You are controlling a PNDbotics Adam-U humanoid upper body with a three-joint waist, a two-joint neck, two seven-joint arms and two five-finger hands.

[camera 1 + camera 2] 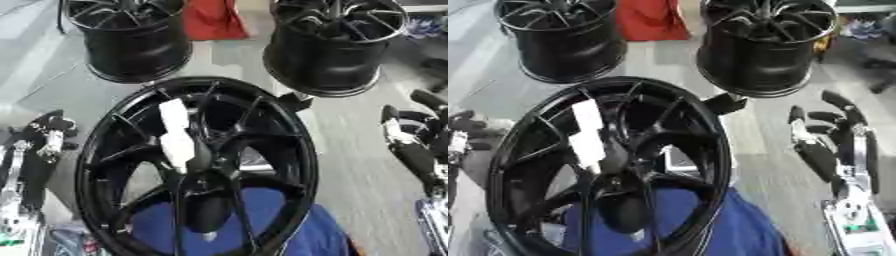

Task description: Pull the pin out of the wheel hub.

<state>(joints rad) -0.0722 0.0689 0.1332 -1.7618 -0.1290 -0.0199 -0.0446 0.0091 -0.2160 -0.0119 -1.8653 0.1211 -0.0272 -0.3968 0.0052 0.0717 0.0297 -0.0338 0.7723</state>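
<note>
Left robot hand (45,134) sits curled at the wheel's left rim, holding nothing. Black wheel hub (197,165) stands between both hands; the white pin (175,135) juts up left of its centre, well right of that hand. Right robot hand (833,135) hangs apart, fingers relaxed and empty. Risk: an off-axis pull could jam the pin or tip the wheel off its blue support (289,235).

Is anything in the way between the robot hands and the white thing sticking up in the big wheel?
Nothing visible blocks them. The white pin stands beside the wheel hub, with the left robot hand and right robot hand out beside the rim.
</note>
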